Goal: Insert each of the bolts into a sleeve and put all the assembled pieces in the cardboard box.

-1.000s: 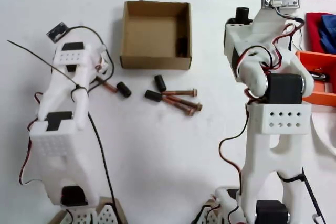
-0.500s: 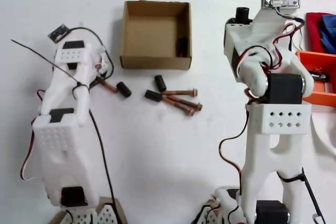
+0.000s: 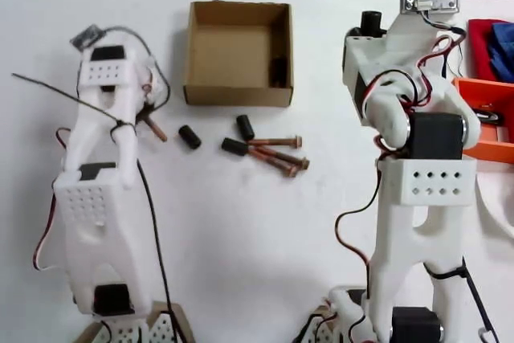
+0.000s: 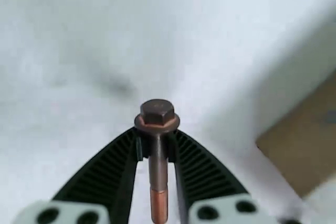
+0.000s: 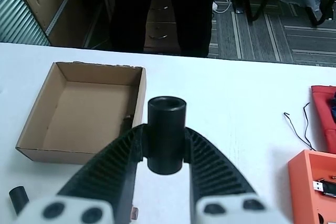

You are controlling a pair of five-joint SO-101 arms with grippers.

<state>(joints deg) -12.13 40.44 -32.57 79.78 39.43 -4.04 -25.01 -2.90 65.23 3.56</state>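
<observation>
Left gripper (image 4: pixel 156 141): ribbed black fingers (image 4: pixel 118 166) clamped on a copper-coloured hex-head bolt (image 4: pixel 156 115), pinching the shank just under the flanged head. Shank is smooth and metallic. In the high view the bolt sits at upper left, poking out from under the white plastic arm.

Right gripper (image 5: pixel 165 148): same ribbed black fingers, closed round a matte black cylindrical sleeve (image 5: pixel 167 127). Sleeve is upright, with its round bore open at the top. In the high view it is at upper right.

Open brown cardboard box (image 3: pixel 237 95) is square with raw corrugated walls, upper centre of the high view. A dark piece (image 3: pixel 278 70) lies against its right inner wall; cannot tell what it is.

On the white table (image 3: pixel 241 230), just below the box: three loose black sleeves (image 3: pixel 189 136), short and tubular. Right of them, three loose copper bolts (image 3: pixel 277 153) lie bunched and overlapping, heads to the right. One of the loose sleeves touches their tips.
</observation>
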